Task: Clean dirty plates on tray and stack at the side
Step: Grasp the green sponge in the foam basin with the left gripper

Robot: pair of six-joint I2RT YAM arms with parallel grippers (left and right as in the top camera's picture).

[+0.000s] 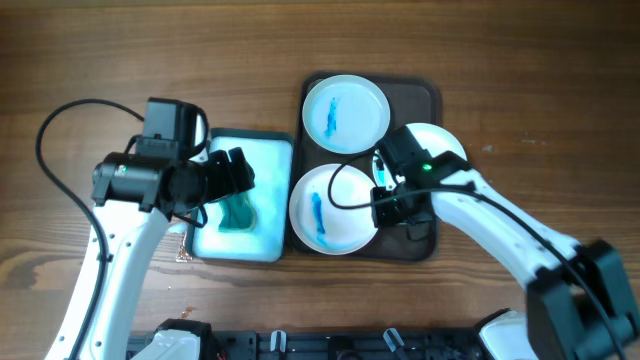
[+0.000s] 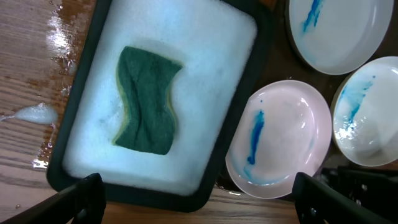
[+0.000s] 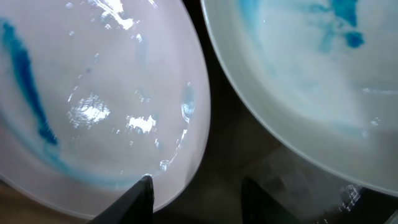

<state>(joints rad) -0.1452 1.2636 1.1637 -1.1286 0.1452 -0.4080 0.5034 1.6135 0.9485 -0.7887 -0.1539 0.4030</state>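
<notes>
The right gripper (image 3: 198, 185), jaws apart, straddles the near-edge plate (image 1: 335, 227) at its rim, likely to lift it; the left gripper (image 2: 198, 186) hovers spread over the sponge (image 2: 146, 102), ready for wiping.

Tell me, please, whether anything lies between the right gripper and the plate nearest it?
Nothing visible does: the right gripper hangs open at the rim of that plate, with only the rim and the dark tray beneath it.

The plates (image 1: 346, 112) look smooth, shiny and wet. The green sponge (image 2: 146, 102) looks rough. The table (image 1: 100, 50) is brown wood with lines.
</notes>
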